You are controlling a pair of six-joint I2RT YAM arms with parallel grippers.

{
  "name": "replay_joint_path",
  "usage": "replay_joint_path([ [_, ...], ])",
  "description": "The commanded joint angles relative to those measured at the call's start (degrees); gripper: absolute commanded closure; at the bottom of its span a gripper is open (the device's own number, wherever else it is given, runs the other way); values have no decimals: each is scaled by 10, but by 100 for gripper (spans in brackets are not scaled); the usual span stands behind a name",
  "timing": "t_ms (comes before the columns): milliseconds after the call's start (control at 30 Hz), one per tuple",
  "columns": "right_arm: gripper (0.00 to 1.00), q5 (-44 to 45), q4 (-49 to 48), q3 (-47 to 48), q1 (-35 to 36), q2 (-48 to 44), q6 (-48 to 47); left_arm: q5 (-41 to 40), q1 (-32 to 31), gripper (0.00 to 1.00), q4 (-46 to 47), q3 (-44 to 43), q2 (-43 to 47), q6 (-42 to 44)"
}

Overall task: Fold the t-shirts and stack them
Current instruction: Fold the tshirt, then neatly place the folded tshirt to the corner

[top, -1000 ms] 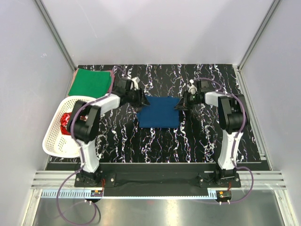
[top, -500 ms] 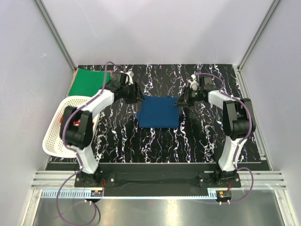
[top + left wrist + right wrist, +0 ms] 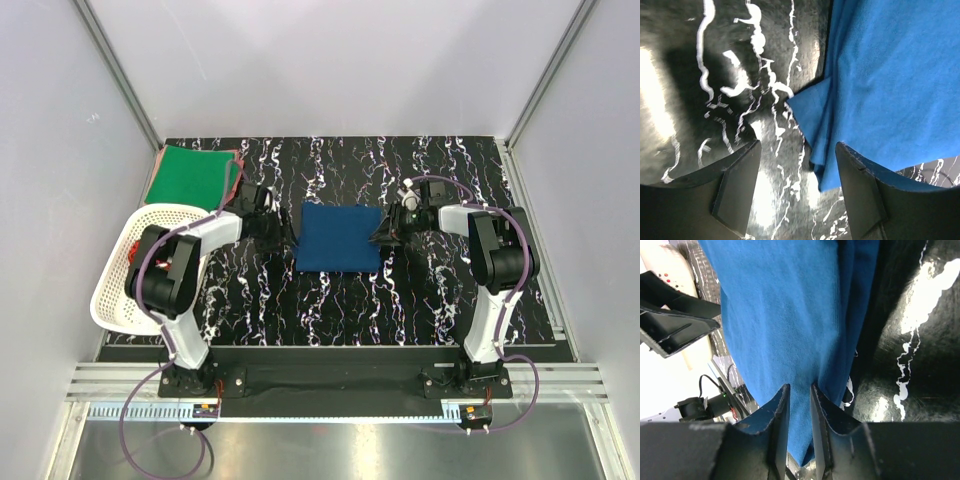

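A dark blue cotton t-shirt (image 3: 338,238), folded into a neat rectangle, lies flat in the middle of the black, white-veined marble-pattern worktop (image 3: 430,290). The left tool (image 3: 283,232) is low at the shirt's left edge. In its wrist view, its jaws (image 3: 799,145) stand wide apart. A loose folded corner of the blue cloth (image 3: 880,75) lies on the worktop between the fingers, and neither finger closes on it. The right tool (image 3: 385,232) is at the shirt's right edge. From its own camera, its two fingers (image 3: 780,415) stand only a narrow slit apart, with the blue cloth (image 3: 785,315) lying beyond the slit. I see no cloth pinched between them.

At the far left corner lies a bright green folded t-shirt (image 3: 190,172), with a thin reddish-pink cloth edge (image 3: 238,178) along its right side. It is well apart from the blue shirt. A white plastic lattice basket (image 3: 108,295) sits at the worktop's left edge, beside the left arm.
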State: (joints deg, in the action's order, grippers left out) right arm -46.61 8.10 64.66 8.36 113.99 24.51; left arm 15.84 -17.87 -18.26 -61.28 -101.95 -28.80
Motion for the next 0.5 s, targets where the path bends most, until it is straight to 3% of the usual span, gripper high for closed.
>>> replay_joint_path([
  [0, 70, -1, -27, -1, 6, -16, 0, 41, -4, 34, 74, 4, -15, 1],
  [467, 67, 6, -38, -9, 7, -15, 1, 61, -16, 29, 101, -3, -66, -9],
])
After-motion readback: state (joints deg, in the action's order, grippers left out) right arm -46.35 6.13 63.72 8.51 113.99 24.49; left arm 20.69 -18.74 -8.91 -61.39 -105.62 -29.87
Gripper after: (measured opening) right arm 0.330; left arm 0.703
